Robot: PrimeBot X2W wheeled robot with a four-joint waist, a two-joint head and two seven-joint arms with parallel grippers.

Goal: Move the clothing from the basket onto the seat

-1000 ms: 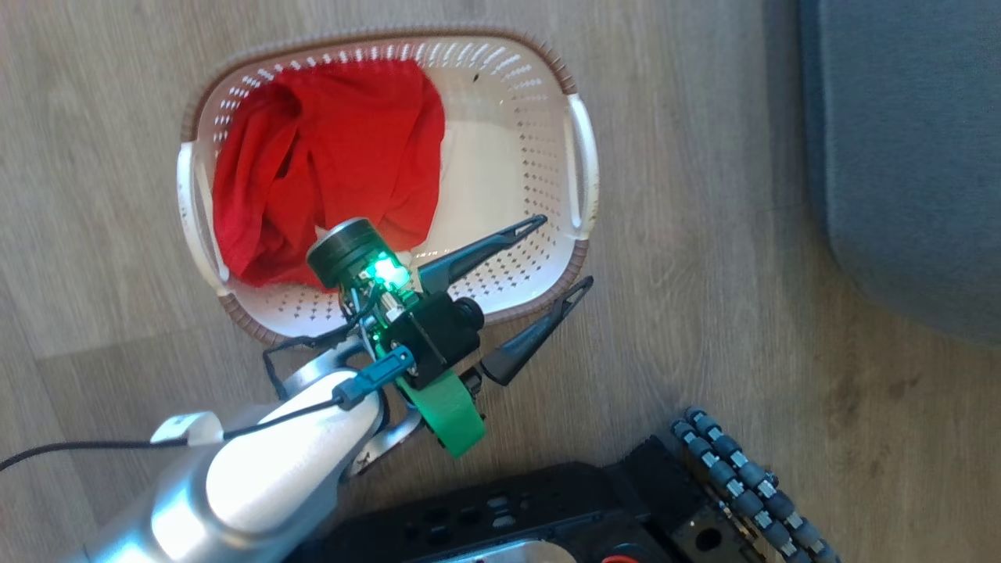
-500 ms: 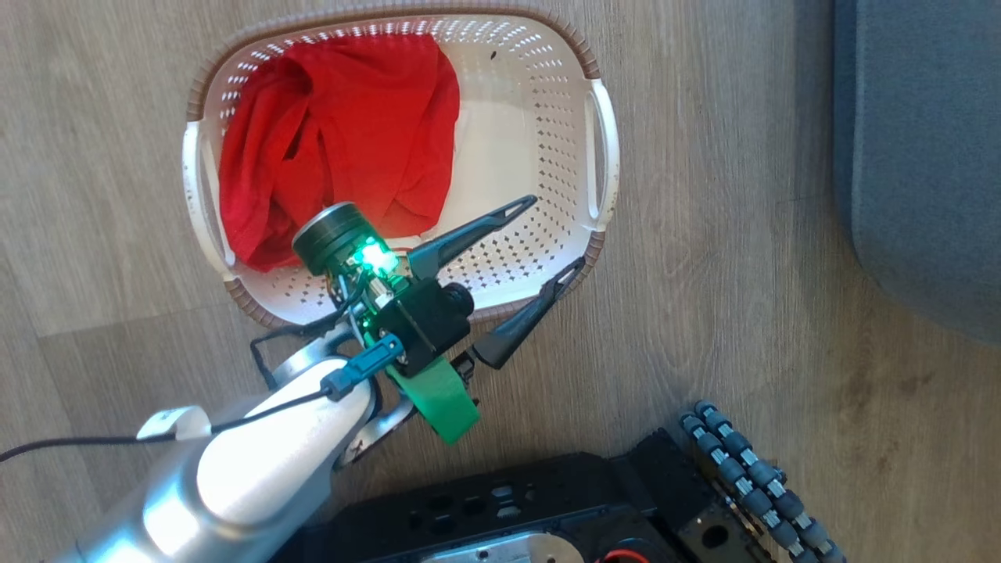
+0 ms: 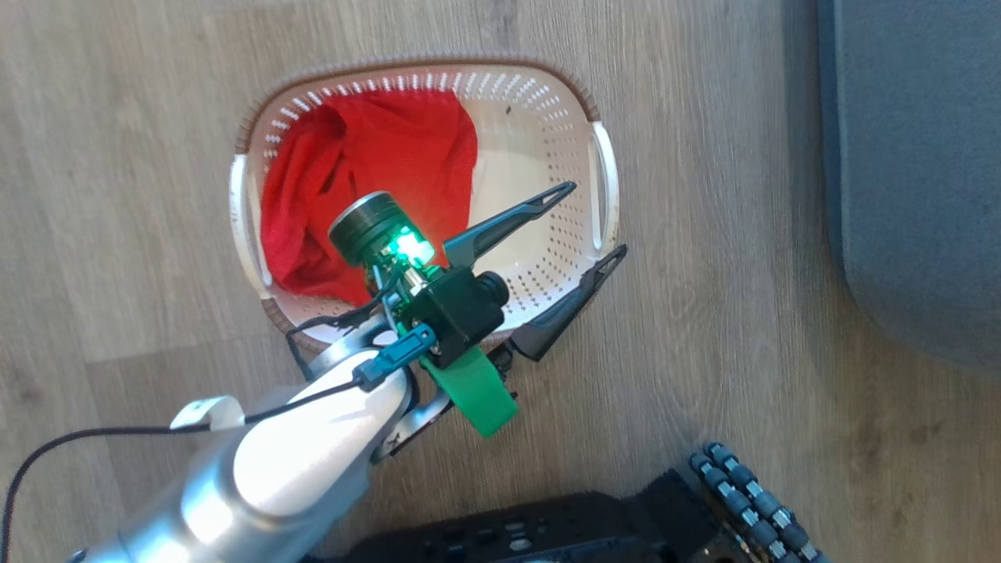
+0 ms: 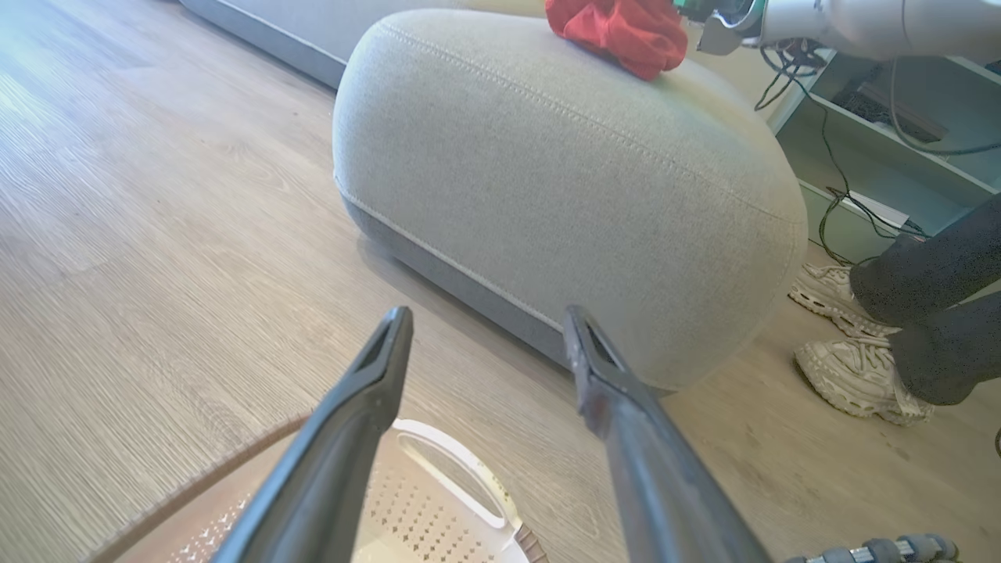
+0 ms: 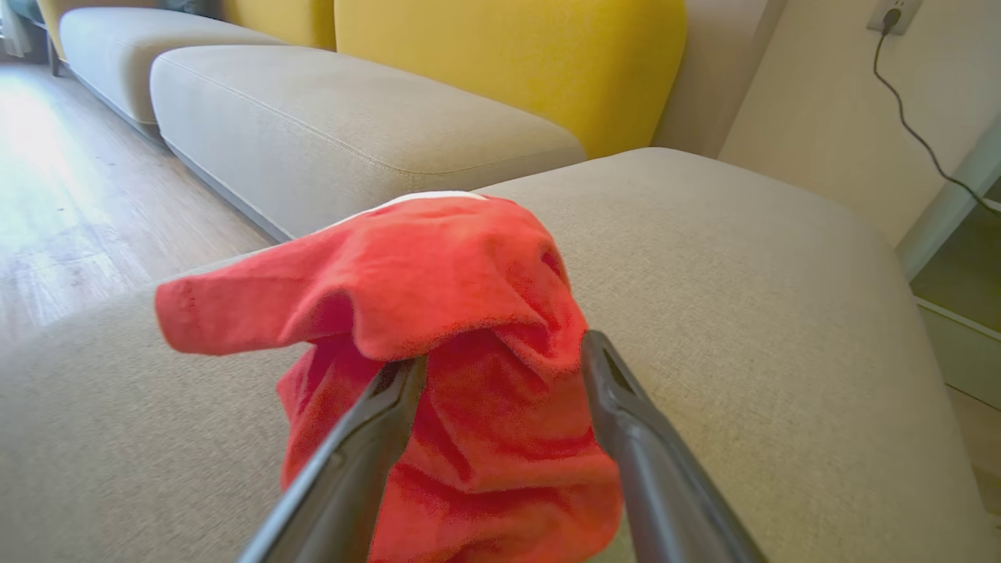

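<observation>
The left pincer point(image 3: 596, 219) is seen spread wide and empty, hung over the near right corner of the basket point(image 3: 547, 133), with one finger above the perforated inside and the other just outside the rim by the handle. The clothing point(image 3: 367, 180) left to move is bunched in the left half of the basket, so the step in hand is judged to be a reach for it. The pincer should be swung across to the heap, tipped downward and lowered with the jaws wide until a thick fold near the middle is straddled, the plastic wall and rim being avoided. A pinch at a thin edge would likely let the fabric slip out or trail. The basket is stood on the wooden floor point(image 3: 117, 156), apart from the seat point(image 4: 547, 180). Farther off, a red garment point(image 5: 453, 266) is laid on the seat, and the right pincer point(image 5: 502, 353) is held open to either side of it, gripping nothing. It is best drawn clear before the next load is brought.
</observation>
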